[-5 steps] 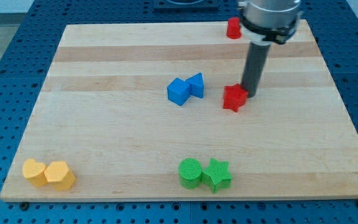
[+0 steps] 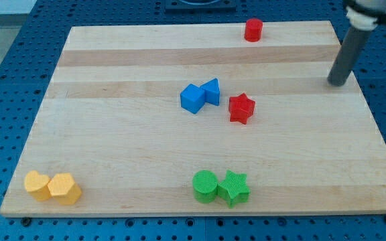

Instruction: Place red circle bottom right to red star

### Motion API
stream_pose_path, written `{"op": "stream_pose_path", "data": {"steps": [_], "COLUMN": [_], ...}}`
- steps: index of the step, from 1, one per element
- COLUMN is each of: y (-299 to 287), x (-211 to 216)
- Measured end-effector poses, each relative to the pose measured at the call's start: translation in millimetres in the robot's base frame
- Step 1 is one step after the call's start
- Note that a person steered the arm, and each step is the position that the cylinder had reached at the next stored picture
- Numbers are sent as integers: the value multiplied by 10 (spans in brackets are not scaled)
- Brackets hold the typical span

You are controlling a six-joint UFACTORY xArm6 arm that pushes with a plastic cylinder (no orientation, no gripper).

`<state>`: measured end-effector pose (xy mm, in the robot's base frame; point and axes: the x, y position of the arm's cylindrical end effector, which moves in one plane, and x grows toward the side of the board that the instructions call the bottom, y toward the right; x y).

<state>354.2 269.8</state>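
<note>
The red circle (image 2: 252,30) is a small red cylinder at the view's top edge of the wooden board (image 2: 112,134), right of centre. The red star (image 2: 241,108) lies near the middle of the board, just right of the two blue blocks. My tip (image 2: 338,83) rests on the board near its right edge, well to the right of the red star and below and right of the red circle. It touches no block.
Two blue blocks (image 2: 199,96) sit touching each other left of the red star. A green circle (image 2: 205,186) and a green star (image 2: 234,187) sit together at the bottom. Two yellow blocks (image 2: 51,187) sit at the bottom left corner.
My tip has moved from beside the red star far to the right. The red star has shifted slightly left and down, closer to the blue blocks.
</note>
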Motion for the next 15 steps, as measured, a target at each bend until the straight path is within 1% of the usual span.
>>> {"op": "stream_pose_path", "data": {"steps": [1, 2, 3, 4, 5, 6, 7, 8, 9, 10, 11, 12, 13, 14, 15], "y": [150, 142, -7, -535, -1090, -1452, -1411, -1314, -1371, -1790, -1820, -1724, -1679, -1775, -1758], "x": [-681, -1431, -1630, -1575, -1358, -995, -1046, -1434, -1627, -1512, -1068, -1029, -1171, -972, -445]}}
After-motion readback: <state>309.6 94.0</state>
